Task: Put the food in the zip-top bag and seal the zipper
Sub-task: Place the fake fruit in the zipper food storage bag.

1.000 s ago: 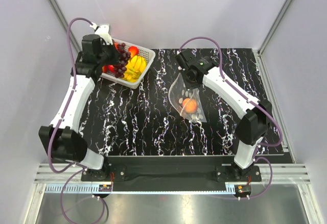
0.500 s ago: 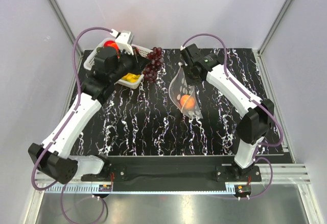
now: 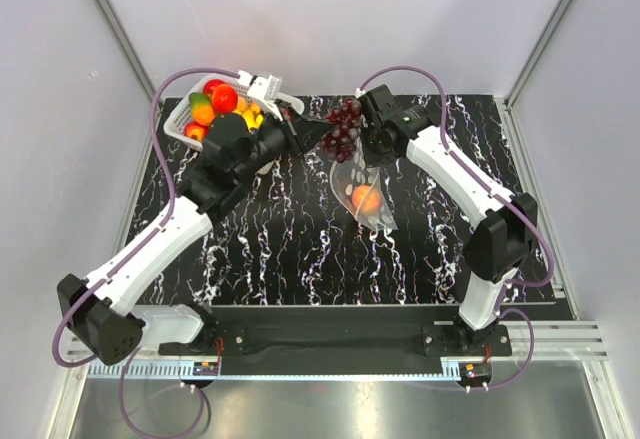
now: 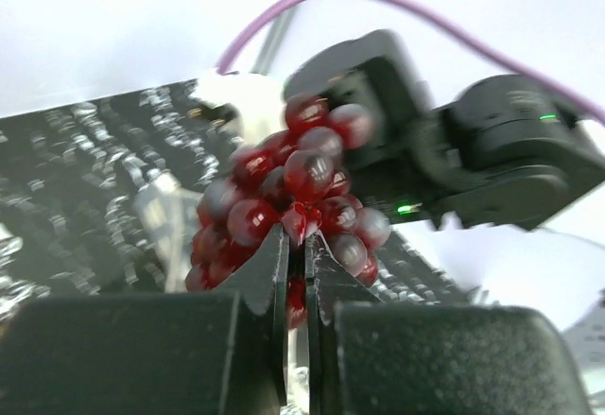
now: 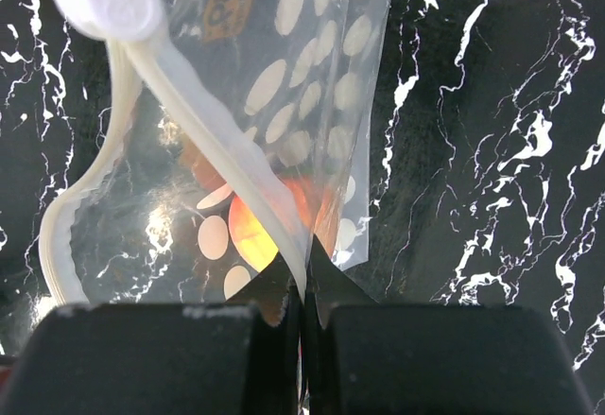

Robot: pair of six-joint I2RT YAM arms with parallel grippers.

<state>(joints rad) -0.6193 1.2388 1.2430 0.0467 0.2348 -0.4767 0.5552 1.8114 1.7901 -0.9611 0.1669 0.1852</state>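
Our left claw (image 4: 296,245) has carried the grapes (image 3: 343,129), pinched tight, over to 12 o'clock of the bag (image 5: 312,75). Our right claw (image 5: 301,287) pinches the bag's zipper (image 5: 216,158); an orange fruit (image 3: 367,199) sits inside.

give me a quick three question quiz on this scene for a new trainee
1. True or false: the left gripper is shut on the grape bunch.
2. What does the right gripper pinch? A nothing; B the edge of the zip-top bag; C the grape bunch.
3. What colour is the round fruit lying inside the bag?

Key: 1 true; 2 B; 3 orange.
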